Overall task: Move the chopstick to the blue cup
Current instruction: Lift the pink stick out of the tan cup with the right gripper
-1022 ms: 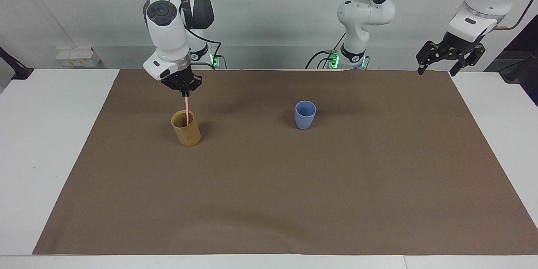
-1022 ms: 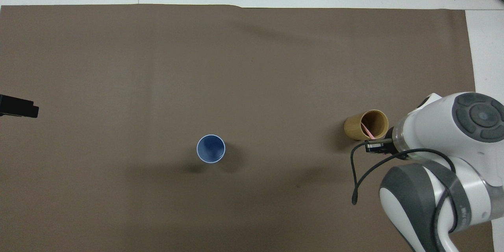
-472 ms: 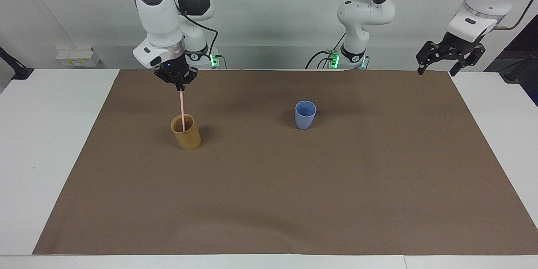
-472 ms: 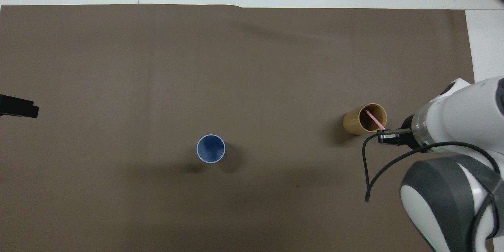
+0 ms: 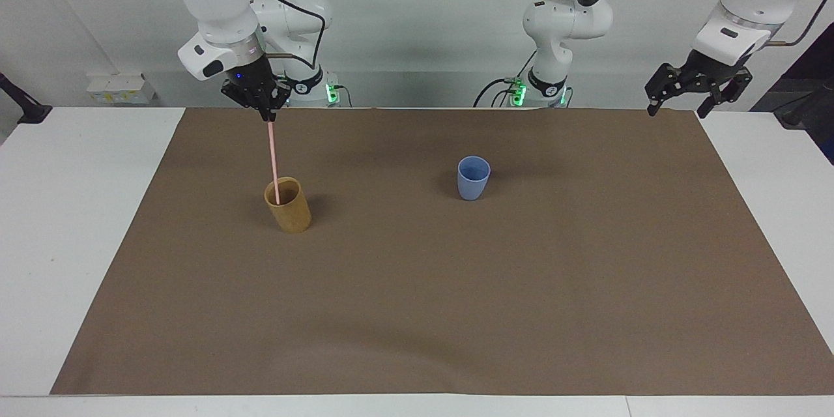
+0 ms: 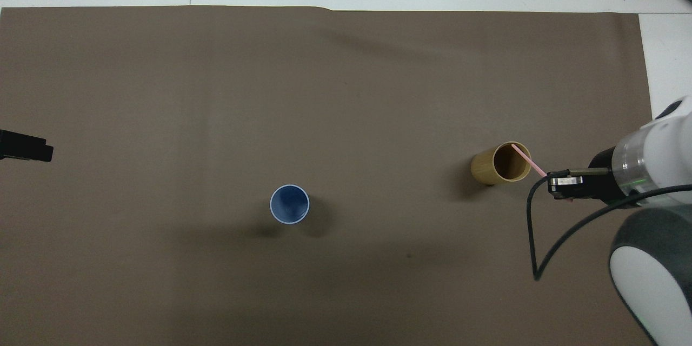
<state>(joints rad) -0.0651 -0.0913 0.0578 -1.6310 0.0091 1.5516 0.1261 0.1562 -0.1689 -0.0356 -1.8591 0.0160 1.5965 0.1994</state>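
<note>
The right end effector point(image 5: 266, 115), clamped on the chopstick point(image 5: 273, 159), holds it with its tip just inside the tan cup point(image 5: 288, 204); carrying it to the blue cup point(image 5: 473, 177) remains, while the open left end effector point(image 5: 696, 92) waits.

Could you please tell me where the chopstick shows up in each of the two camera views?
Facing view: the chopstick hangs from the shut right gripper, its lower end still inside the tan cup.
Overhead view: the chopstick runs slantwise across that cup's rim.
Shared landmark: the blue cup, standing mid-table.
</note>
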